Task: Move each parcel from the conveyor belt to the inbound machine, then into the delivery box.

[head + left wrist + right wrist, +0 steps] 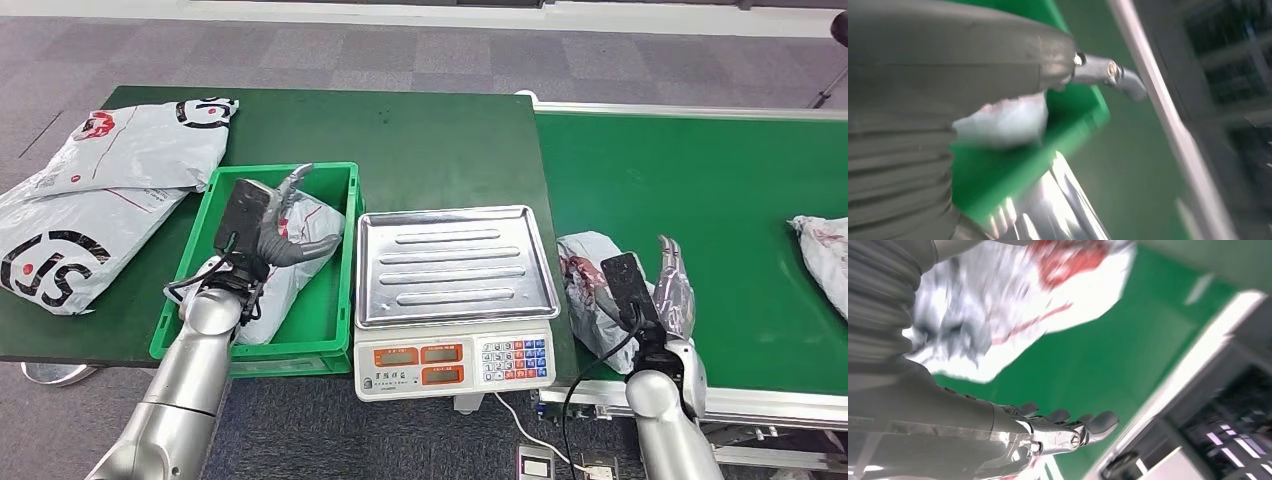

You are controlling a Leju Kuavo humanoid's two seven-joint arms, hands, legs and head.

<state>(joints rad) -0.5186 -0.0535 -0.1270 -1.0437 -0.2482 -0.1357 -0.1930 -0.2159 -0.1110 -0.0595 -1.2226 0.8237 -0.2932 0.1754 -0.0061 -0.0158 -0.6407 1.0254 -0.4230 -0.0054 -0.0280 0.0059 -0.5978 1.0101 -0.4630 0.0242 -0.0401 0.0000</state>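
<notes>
While left hand point(268, 232) hovers empty, fingers spread, over binned parcel point(300, 245), right hand point(668, 285) open beside belt parcel point(590, 290).

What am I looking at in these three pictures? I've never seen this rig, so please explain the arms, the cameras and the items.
The wide picture comes from the robot's head, looking down at its two silver arms. The other two, both blurred, come from cameras at its wrists. The left hand hangs open over a green crate with a white parcel in the crate; it seems to hold nothing. The right hand is at a grey parcel at the near end of the green conveyor belt; it is open, not gripping. Between them stands a weighing scale, its steel tray bare. Big courier bags lie far left, and another parcel waits on the belt.
</notes>
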